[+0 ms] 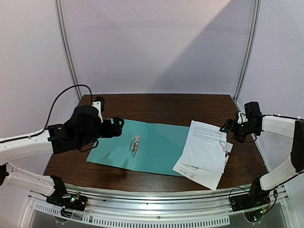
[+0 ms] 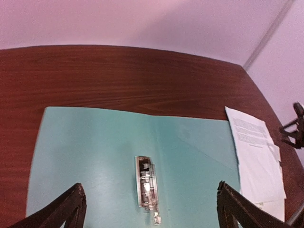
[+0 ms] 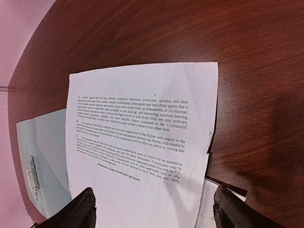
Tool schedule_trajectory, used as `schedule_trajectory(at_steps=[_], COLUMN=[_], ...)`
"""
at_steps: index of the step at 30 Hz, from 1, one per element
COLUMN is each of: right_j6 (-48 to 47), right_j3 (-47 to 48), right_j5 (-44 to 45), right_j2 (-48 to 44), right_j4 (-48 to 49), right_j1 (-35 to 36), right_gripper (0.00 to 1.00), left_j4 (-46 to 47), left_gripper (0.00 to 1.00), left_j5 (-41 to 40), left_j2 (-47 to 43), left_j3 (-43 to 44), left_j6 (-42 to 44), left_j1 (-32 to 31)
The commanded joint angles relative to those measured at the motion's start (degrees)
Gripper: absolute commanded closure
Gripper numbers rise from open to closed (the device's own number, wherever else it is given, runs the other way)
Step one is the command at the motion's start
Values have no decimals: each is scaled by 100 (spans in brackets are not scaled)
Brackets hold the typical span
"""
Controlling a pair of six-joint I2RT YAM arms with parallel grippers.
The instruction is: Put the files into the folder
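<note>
The teal folder (image 1: 156,147) lies open and flat on the brown table, with its metal clip (image 1: 136,145) along the spine. The text sheet (image 1: 205,145) lies over the folder's right edge, on top of a second white sheet (image 1: 197,175) that is mostly covered. My left gripper (image 1: 116,126) is open and empty above the folder's left flap; in the left wrist view (image 2: 149,186) the clip (image 2: 146,183) sits between its fingers. My right gripper (image 1: 227,127) is open and empty above the text sheet (image 3: 142,142), as the right wrist view (image 3: 153,190) shows.
The table (image 1: 161,107) ends in pale walls at the back and sides, with metal poles (image 1: 66,52) in the corners. The lower sheet's corner (image 3: 223,190) sticks out at the right. The right gripper also shows in the left wrist view (image 2: 294,128).
</note>
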Motion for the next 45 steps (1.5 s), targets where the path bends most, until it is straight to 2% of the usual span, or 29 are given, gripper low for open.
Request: schedule_trajectory(at_steps=[1, 4, 8, 21, 28, 37, 45], right_j6=[101, 142, 165, 126, 217, 308, 337], right_j3=[-288, -442, -526, -614, -670, -639, -579], right_j5=[-828, -935, -1001, -991, -1131, -1399, -1449], right_j2=[0, 61, 164, 473, 696, 994, 1228], right_j4=[519, 718, 871, 1055, 1267, 1504, 1509], right_j1=[-342, -496, -611, -663, -661, -660, -659], right_gripper=[17, 19, 23, 28, 33, 45, 71], left_j4=[1339, 1669, 1802, 1905, 1814, 1837, 1843], left_gripper=[5, 7, 10, 16, 19, 22, 26], left_j5=[1888, 2706, 3405, 4586, 4781, 4965, 5099], left_j2=[980, 1795, 2899, 5437, 6230, 6854, 7292], left_j3=[542, 1038, 1922, 3731, 4411, 4726, 5033], left_j6=[873, 931, 986, 735, 575, 442, 319], left_j1=[-27, -115, -280, -465, -476, -476, -476])
